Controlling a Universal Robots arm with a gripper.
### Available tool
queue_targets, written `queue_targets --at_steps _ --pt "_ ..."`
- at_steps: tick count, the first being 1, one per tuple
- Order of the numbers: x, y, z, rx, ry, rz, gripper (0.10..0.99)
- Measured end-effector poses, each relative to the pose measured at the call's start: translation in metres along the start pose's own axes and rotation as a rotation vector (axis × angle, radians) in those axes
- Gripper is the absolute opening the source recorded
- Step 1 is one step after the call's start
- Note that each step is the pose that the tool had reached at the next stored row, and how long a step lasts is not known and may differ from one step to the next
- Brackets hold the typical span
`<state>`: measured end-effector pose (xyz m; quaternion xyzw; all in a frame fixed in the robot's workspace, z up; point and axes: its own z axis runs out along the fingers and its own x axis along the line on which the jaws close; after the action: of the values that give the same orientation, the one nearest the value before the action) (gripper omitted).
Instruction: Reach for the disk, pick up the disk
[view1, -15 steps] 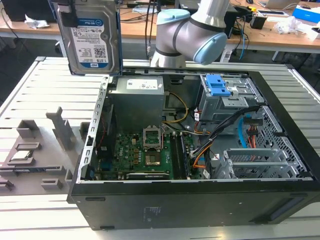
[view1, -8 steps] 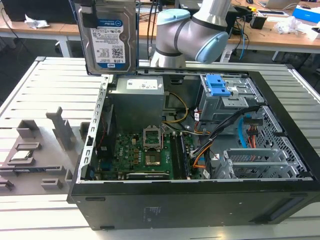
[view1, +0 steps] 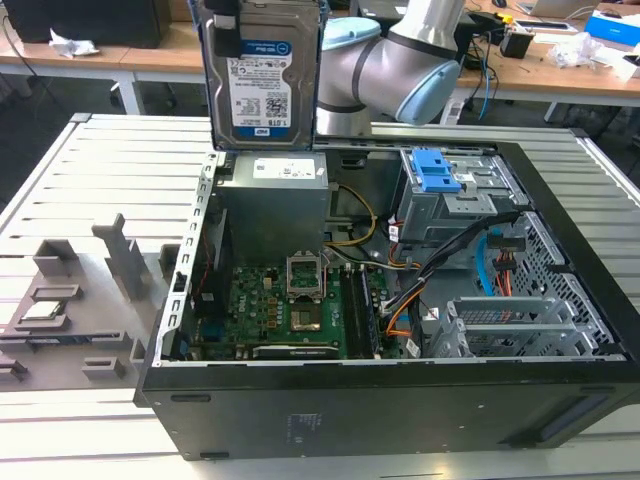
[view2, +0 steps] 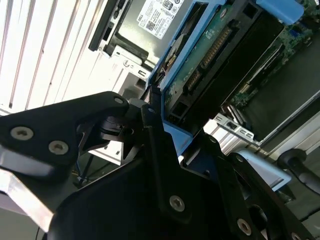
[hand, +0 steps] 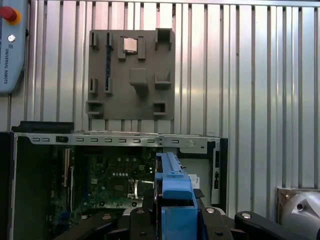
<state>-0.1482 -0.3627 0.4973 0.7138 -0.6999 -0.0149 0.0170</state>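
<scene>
The disk (view1: 265, 75) hangs upright in the air above the back of the open computer case, its white-and-blue label facing the exterior view. My gripper (view1: 262, 6) grips it from above at the picture's upper edge, shut on it. In the second wrist view the black fingers (view2: 155, 135) clamp the disk's blue frame, and the disk's (view2: 200, 65) green circuit-board side shows beyond them. The first wrist view looks down the blue frame edge of the disk (hand: 172, 190), which sits between the gripper's (hand: 172, 220) black jaws, over the case.
The open computer case (view1: 560, 200) lies on a slatted metal table, showing the motherboard (view1: 290, 310), a power supply (view1: 275, 195) and a blue latch piece (view1: 437, 170). A grey fixture tray (view1: 70, 310) holding a small chip (view1: 45, 308) lies at the exterior view's left.
</scene>
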Motion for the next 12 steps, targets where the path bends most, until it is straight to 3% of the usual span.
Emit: queue_targets --at_steps 3,9,12 --pt "0.0002 -0.0179 -0.0008 0.0 0.0 0.0 0.369" --pt "0.0003 -0.035 -0.0016 0.0 0.0001 0.0 0.369" --pt "0.0004 -0.0506 -0.0023 0.0 0.0001 0.0 0.369"
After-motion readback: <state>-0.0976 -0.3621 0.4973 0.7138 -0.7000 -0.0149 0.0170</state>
